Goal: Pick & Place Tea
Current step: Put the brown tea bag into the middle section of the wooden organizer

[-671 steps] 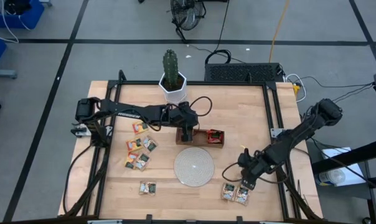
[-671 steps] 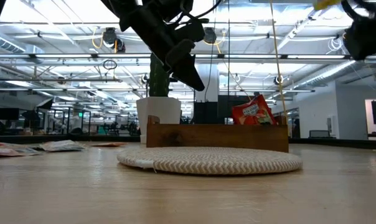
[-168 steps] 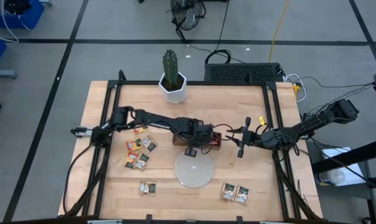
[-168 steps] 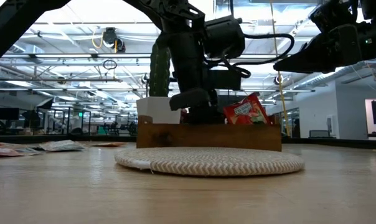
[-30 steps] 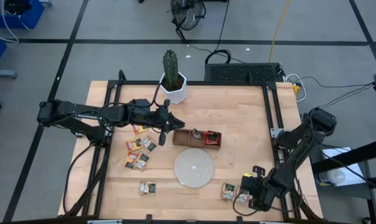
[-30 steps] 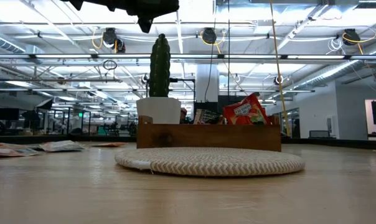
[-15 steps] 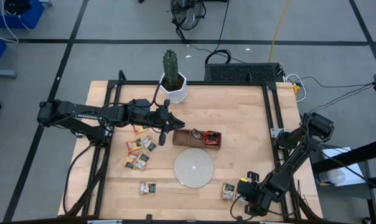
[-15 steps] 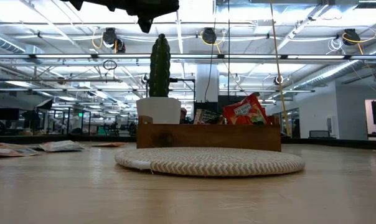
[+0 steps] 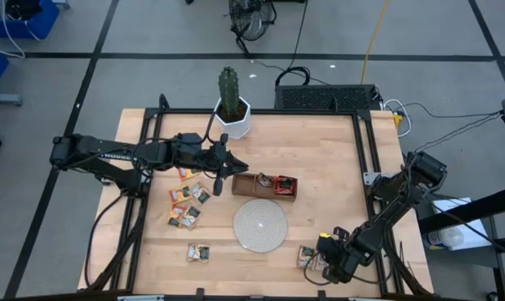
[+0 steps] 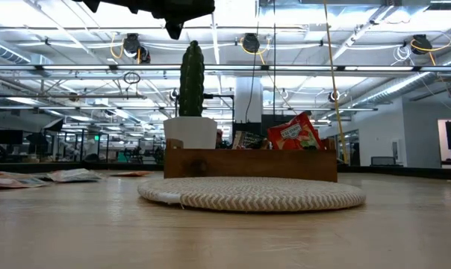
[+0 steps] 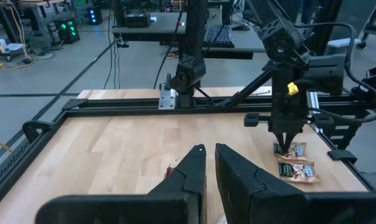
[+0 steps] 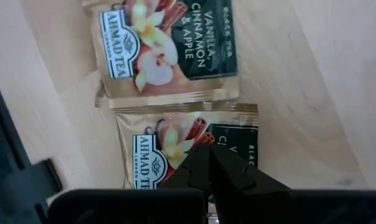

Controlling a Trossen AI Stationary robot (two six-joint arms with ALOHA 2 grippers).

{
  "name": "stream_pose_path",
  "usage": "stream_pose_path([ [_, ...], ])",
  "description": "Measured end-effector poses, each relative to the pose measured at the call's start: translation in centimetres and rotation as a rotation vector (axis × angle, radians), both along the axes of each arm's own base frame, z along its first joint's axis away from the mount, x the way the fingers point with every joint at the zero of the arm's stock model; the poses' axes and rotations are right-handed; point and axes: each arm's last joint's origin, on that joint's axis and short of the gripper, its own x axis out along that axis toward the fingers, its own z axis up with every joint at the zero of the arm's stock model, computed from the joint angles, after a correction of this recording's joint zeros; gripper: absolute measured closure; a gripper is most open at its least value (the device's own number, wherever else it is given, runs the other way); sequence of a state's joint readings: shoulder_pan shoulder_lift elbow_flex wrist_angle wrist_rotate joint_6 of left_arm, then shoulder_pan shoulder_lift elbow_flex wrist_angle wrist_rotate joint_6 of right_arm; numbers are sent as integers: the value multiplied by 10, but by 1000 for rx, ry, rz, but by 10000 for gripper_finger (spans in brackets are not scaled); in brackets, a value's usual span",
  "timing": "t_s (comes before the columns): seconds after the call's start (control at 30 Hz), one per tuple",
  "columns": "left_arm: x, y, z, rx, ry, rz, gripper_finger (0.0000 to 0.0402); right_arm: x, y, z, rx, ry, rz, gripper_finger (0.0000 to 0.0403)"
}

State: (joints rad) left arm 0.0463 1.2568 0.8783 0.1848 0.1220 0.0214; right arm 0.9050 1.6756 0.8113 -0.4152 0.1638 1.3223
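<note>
Two tea sachets lie flat side by side near the table's front right. The left one [image 9: 307, 257] shows from above. My right gripper [image 9: 323, 264] covers the right one [image 12: 175, 140] there, pointing down with its shut tips [image 12: 208, 152] over that sachet's middle. Several more sachets [image 9: 190, 205] lie at the left, and one [image 9: 199, 251] lies near the front. A red sachet [image 10: 296, 134] stands in the wooden tray [image 9: 267, 185]. My left gripper [image 9: 219, 180] hangs high between the left sachets and the tray. Its fingers [image 11: 210, 155] are shut to a slit on nothing. My right gripper comes at the right-hand sachet [image 11: 290, 149] from above, fingers shut and pointing steeply down at its printed face. I cannot tell whether the tips touch it. The sachet lies flat on the table.
A round woven disc [image 9: 260, 224] lies in front of the tray. A cactus in a white pot [image 9: 232, 109] stands at the far edge. A black metal frame [image 9: 369, 150] runs along the table's sides.
My right gripper has sunk toward the two sachets at the front right and shifted a little toward the table's left, and has closed. The sachets have not moved.
</note>
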Motion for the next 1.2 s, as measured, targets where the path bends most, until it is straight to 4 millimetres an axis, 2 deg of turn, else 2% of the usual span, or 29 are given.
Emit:
stream_pose_path([
  [0.33,0,0,0,0,0,0,360,6,-44,-16,-156,59,-75,403],
  [0.57,0,0,0,0,0,-1,360,10,-71,-19,-404,11,-161,403],
  [0.7,0,0,0,0,0,0,360,14,-74,-18,-453,-60,-190,403],
  [0.8,0,0,0,0,0,-1,360,17,-75,-17,-499,-103,-142,403],
  [0.9,0,0,0,0,0,0,360,19,-76,-7,-505,-89,-49,403],
  [1.03,0,0,0,0,0,0,360,23,-78,22,-459,-18,-5,394],
  [1.1,0,0,0,0,0,0,360,32,-75,44,-413,-54,7,377],
  [1.2,0,0,0,0,0,0,360,44,-72,63,-336,-86,39,333],
])
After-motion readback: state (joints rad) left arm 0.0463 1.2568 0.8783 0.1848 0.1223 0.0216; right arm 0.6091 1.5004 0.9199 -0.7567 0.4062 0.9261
